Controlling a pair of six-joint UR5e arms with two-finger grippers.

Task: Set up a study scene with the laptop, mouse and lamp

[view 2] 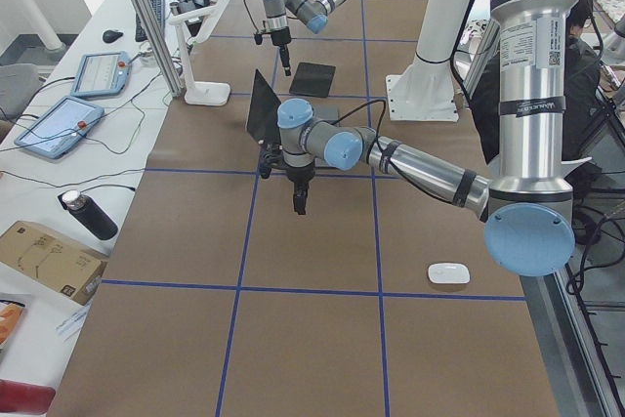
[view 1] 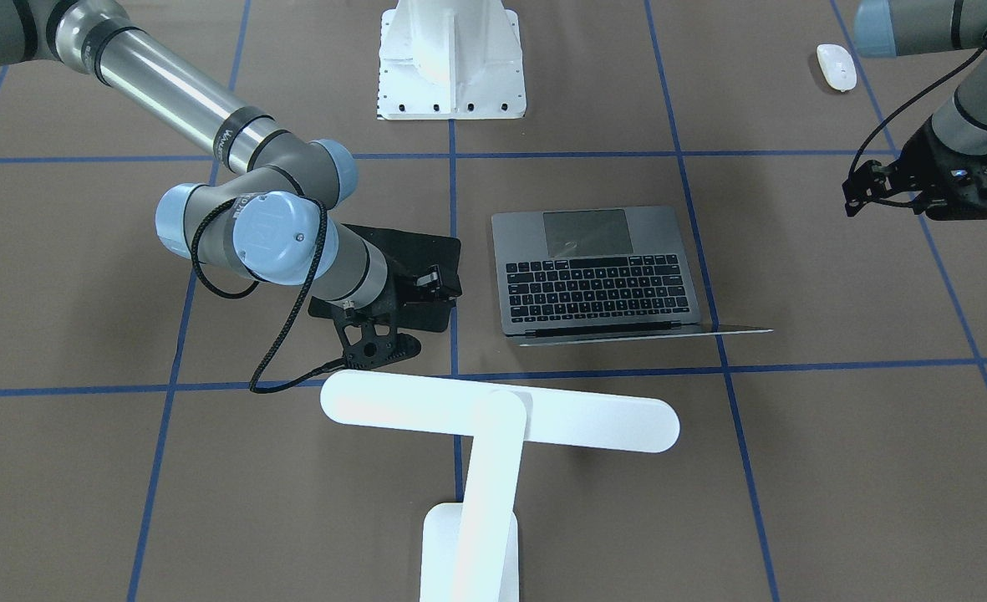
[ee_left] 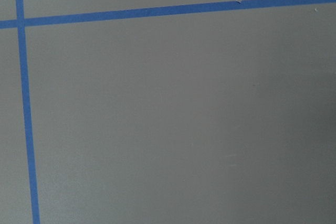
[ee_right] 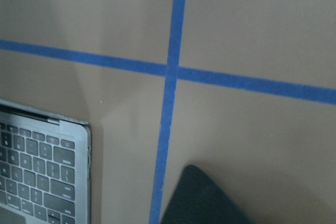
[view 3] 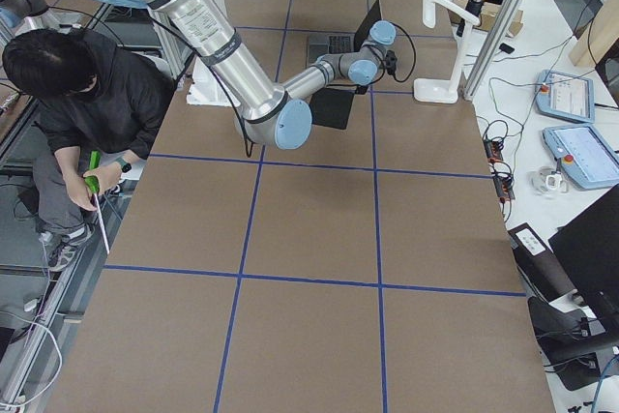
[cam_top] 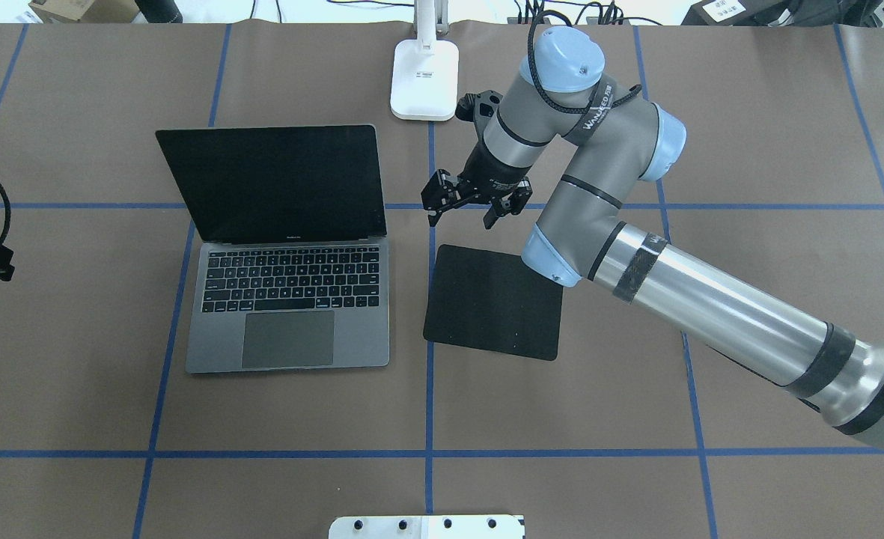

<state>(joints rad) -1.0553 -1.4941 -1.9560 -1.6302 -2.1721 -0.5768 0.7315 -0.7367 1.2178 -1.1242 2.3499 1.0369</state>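
Note:
The laptop [cam_top: 288, 299] lies open left of centre, its dark screen [cam_top: 273, 183] upright. The lamp stands at the table's far edge, its base [cam_top: 425, 78] on the table and its long head [view 1: 501, 411] over the middle line. The mouse [view 1: 836, 65] rests alone near the robot's side, far to the left. My right gripper [cam_top: 462, 215] hangs open and holds nothing, just beyond the far edge of the black mouse pad [cam_top: 494, 303], between the laptop and the lamp base. My left gripper [view 1: 932, 188] hovers over bare table left of the laptop; its jaws are open.
A white bolted pedestal [view 1: 451, 58] stands at the robot's side of the table. Blue tape lines [cam_top: 428, 453] grid the brown surface. A person [view 3: 87, 94] sits beside the table on the robot's side. Tablets and cables [view 3: 571, 123] lie past the far edge.

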